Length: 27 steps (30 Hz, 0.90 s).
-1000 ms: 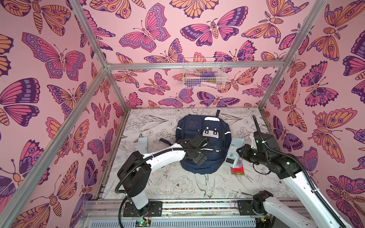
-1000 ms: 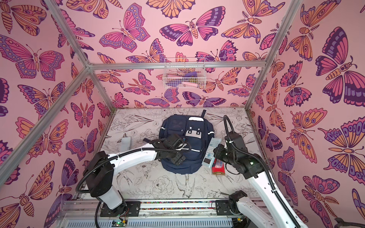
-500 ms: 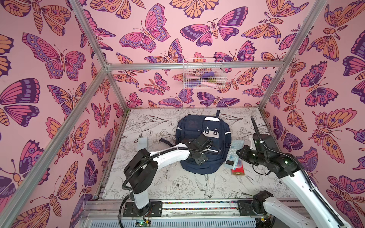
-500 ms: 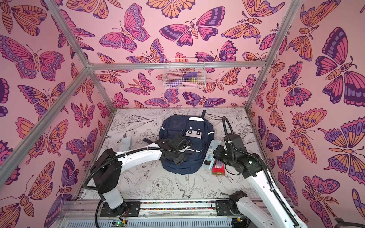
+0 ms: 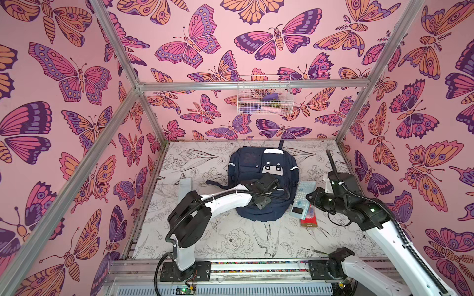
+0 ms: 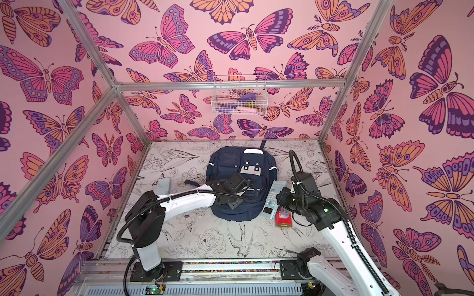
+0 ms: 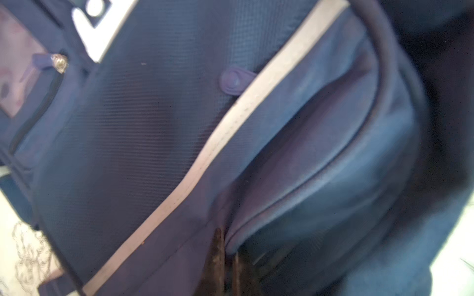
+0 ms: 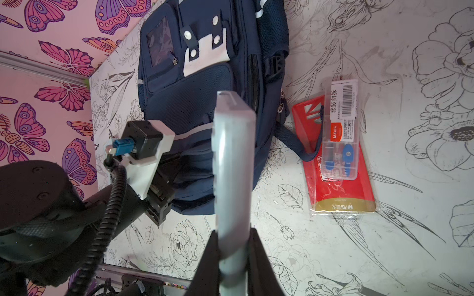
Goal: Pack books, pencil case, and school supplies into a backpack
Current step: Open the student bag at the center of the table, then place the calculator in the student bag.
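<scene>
Top views: the backpack [image 5: 250, 166] lies flat and front up on the middle of the table [image 5: 230, 241], with its white top tab toward the back wall.
Left arm: it reaches from the near rail across the lower front of the backpack.
Left wrist view: the left claw [image 7: 228, 249] is clenched. Its dark fingers [image 7: 218, 256] are pressed together at a pocket seam, just beside the white stripe [image 7: 230, 123]. They pinch the backpack's fabric.
Right wrist view: the right claw [image 8: 234, 243] grasps the calculator [image 8: 233, 153] by its long side. The flat grey body is seen edge-on and projects over the backpack's edge.
Calculator, both top views: its keyed face is up and its dark screen is at the near end [image 5: 302, 198]. It sits just beside the backpack's right side.
Red packet [image 8: 338, 189]: it lies flat on the table to the right of the backpack, and a backpack strap end touches its edge. In a top view the calculator's near end overlaps it [image 6: 282, 220].
Clear box [image 8: 341, 128]: it rests on the red packet, with a barcode label on top and blue pieces inside.
Pale strip [image 5: 185, 185]: it lies on the table to the left of the backpack, well apart from it.
Basket [image 5: 264, 100]: this white wire basket is fixed to the back wall, with purple and pink items inside.
</scene>
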### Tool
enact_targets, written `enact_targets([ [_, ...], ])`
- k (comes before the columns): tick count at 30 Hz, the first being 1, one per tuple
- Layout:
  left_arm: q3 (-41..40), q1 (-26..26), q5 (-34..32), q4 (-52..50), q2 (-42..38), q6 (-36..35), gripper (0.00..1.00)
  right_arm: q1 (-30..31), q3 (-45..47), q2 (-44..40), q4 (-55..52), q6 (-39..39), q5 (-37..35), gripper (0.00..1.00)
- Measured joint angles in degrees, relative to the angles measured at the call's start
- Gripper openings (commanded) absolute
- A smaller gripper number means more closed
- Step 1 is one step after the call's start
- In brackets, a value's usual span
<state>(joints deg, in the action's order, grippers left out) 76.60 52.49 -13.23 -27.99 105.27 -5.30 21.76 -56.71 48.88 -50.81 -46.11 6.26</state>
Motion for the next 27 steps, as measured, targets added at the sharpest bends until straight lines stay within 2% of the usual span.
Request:
enact_targets([
  [7,1.29,-0.92,-1.14,-0.11,-7.65,0.87,0.0,-0.26,-0.83,0.02,0.46,-0.22,0.22,0.0],
  [13,3.8,-2.6,3.1,-0.83,-13.2,2.21,0.0,-0.31,-0.44,0.04,2.69,-1.53,2.14,0.0],
  [18,3.89,-3.45,7.45,-1.22,-13.66,3.48,0.0,-0.26,5.75,0.94,12.35,-5.84,6.38,0.0],
  [27,2.78,-4.24,10.71,-0.63,-14.69,5.66,0.0,4.55,11.72,14.88,33.48,-12.72,6.08,0.0],
])
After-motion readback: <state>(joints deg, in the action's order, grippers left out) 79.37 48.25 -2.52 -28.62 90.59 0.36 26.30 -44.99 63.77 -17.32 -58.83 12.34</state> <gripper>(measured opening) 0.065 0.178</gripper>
